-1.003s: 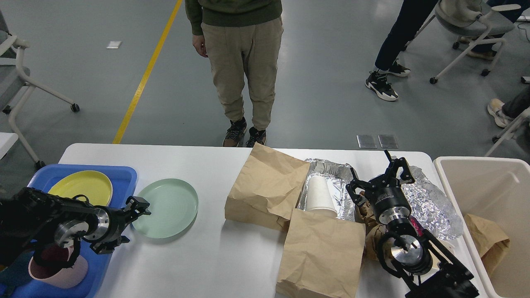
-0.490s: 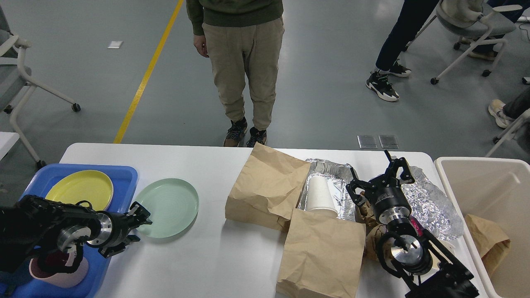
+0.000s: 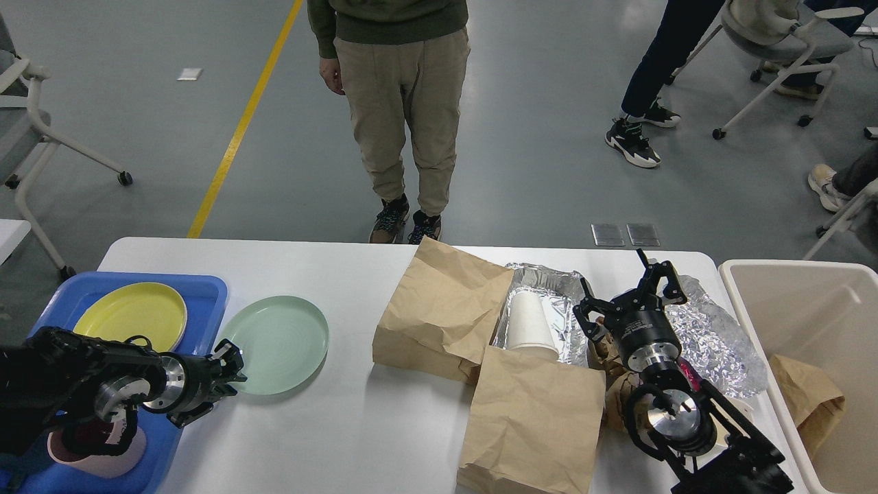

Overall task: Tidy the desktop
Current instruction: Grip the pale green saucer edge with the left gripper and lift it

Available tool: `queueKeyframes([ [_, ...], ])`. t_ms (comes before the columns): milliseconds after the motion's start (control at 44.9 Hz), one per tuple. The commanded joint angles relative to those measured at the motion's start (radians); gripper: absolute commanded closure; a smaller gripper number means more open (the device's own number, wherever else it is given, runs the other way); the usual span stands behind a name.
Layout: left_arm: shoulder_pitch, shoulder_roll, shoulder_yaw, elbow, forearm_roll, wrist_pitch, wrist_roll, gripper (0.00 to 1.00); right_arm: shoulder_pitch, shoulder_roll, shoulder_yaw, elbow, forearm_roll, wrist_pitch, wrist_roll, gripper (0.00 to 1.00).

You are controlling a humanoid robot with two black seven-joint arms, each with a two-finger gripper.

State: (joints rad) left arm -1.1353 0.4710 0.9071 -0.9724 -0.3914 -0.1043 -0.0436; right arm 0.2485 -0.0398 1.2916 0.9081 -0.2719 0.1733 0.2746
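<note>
White desktop (image 3: pixel 329 439) fills the lower half of the frame; tidying looks partly done.

Lower left: blue tray (image 3: pixel 206 291) holding a pink cup (image 3: pixel 103 458) and a yellow plate (image 3: pixel 130 313). Left gripper (image 3: pixel 230 374) at the near rim of the green plate (image 3: pixel 281 343), which lies on the desktop outside the tray; jaws closing.

Lower centre: two brown paper bags (image 3: pixel 531 418), uncleared.

Centre right: foil tray (image 3: pixel 549 288) with a white paper cup (image 3: pixel 529 322), crumpled foil (image 3: pixel 713 336). Right gripper (image 3: pixel 627 295) above them, fingers spread, empty.

Right edge: beige bin (image 3: pixel 789 302), one paper bag inside.

Remaining, by judgement: the plate, bags, foil and cup.
</note>
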Motion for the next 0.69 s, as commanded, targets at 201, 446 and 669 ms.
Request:
queueKeyframes([
  [201,0.020,-0.002,-0.007,0.015,-0.001,-0.008,-0.001,0.81,0.000,0.000,0.000,0.000,0.000,0.000,0.000,0.00],
  [446,0.020,0.000,-0.008,0.017,0.000,-0.040,-0.001,0.93,0.000,0.000,0.000,0.000,0.000,0.000,0.000,0.00],
  [669,0.023,-0.003,-0.010,0.027,0.000,-0.046,-0.002,0.99,0.000,0.000,0.000,0.000,0.000,0.000,0.000,0.00],
])
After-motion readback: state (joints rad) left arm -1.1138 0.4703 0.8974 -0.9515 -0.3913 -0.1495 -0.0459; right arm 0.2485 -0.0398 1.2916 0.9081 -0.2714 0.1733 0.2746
